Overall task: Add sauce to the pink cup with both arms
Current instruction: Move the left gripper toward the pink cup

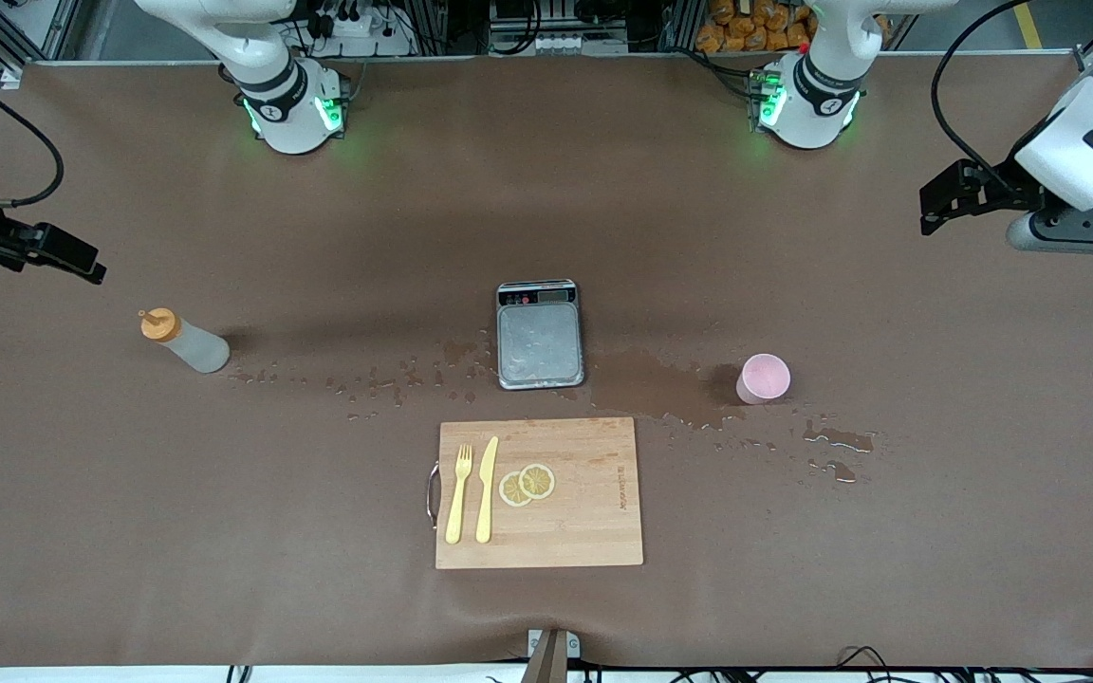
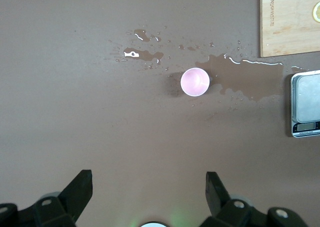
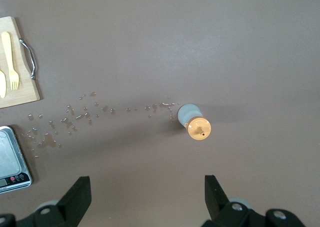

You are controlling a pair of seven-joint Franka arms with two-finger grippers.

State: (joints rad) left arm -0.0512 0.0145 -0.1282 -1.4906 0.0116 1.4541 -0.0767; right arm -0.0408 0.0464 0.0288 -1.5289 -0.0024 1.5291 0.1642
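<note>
Front view: one pink cup point(image 1: 763, 378) stands empty amid spilled wet patches toward my left arm's end, one capped sauce point(image 1: 182, 341) toward my right's; left wrist view: my left gripper point(image 2: 148, 187) hangs spread above the cup; right wrist view: my right gripper point(image 3: 148, 189) hangs spread above the sauce.

Little can be read; the wooden cutting board point(image 1: 540, 493) carries a small burned-in brand mark near one edge, visible in the front view and again in the left wrist view point(image 2: 289, 21), but its letters are too small to make out; the grey scale point(image 1: 539, 334) has a dark display strip with buttons, and no digits can be read on it; nothing else bears any writing.
</note>
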